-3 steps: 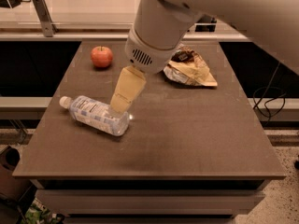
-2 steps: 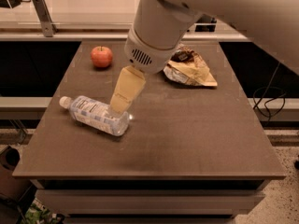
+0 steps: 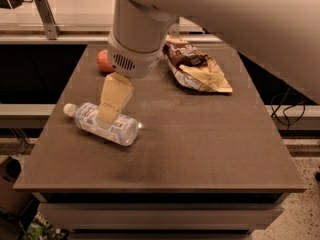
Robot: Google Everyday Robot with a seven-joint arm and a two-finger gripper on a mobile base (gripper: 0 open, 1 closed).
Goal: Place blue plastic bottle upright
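The blue plastic bottle (image 3: 120, 130) lies on its side on the left part of the brown table (image 3: 200, 149). Its white cap points toward the table's left edge and its base points toward the middle of the tabletop. The label wraps the bottle's midsection.

The gripper (image 3: 107, 115) hangs from the thick white arm (image 3: 137, 29), reaches down at a slant and ends over the bottle's middle, where its pale yellow tip overlaps the label. It seems to be touching the bottle, but from this angle I cannot tell whether it really is, or whether the gripper is released or clenched on it.

Behind the arm, near the far left edge of the table, sits a red apple (image 3: 103, 61) (only partly in view, the wrist housing covers the rest). A crumpled snack bag (image 3: 197, 69) lies on the far right side, well apart from the bottle.
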